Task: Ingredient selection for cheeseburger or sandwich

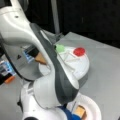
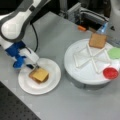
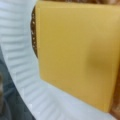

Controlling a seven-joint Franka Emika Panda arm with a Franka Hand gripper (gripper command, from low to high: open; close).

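Item: yellow-orange flat cheese square, topping stack on white paper plate; likely light, stiff; grip edges. Claw touching; half open.

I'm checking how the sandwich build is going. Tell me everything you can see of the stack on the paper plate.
The stack lies flat on the white paper plate, at a front view's left, apart from the divided tray. Its top is a smooth yellow-orange cheese square, matte and plastic-looking. In the wrist view a dark brown patty edge shows under the cheese at its left side, and a toast-brown bread piece shows at the corner. The gripper is just at the stack's upper left edge; whether it touches is unclear.
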